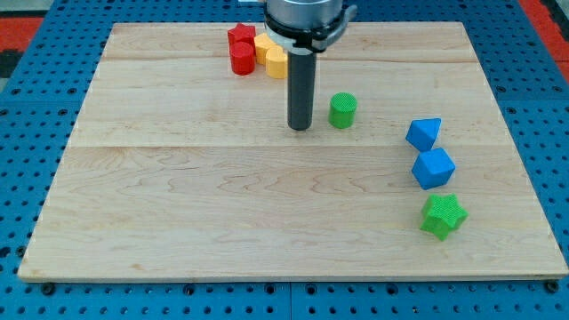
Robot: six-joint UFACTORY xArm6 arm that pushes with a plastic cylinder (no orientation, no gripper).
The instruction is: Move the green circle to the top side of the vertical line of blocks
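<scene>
The green circle [342, 110] sits on the wooden surface [178, 222] a little above the middle, toward the view's right. The rod's tip [300, 128] rests just beside it on the view's left, with a narrow gap between them, so no contact can be confirmed. The arm carries no grasping tool, only this plain rod, so there is nothing to open or close and nothing is held. The vertical line of blocks stands at the view's right: a blue block [424, 134] on top, a second blue block [433, 168] below it, and a green star [443, 216] at the bottom. The circle lies to the left of and slightly above the top blue block, still apart from it. A cluster of red blocks [241, 50] and yellow blocks [270, 56] near the top edge plays no part. The step in hand appears to be the push itself, barely begun. The next move likely calls for sliding the circle toward the view's right, steering it to finish above the top blue block without knocking it.
</scene>
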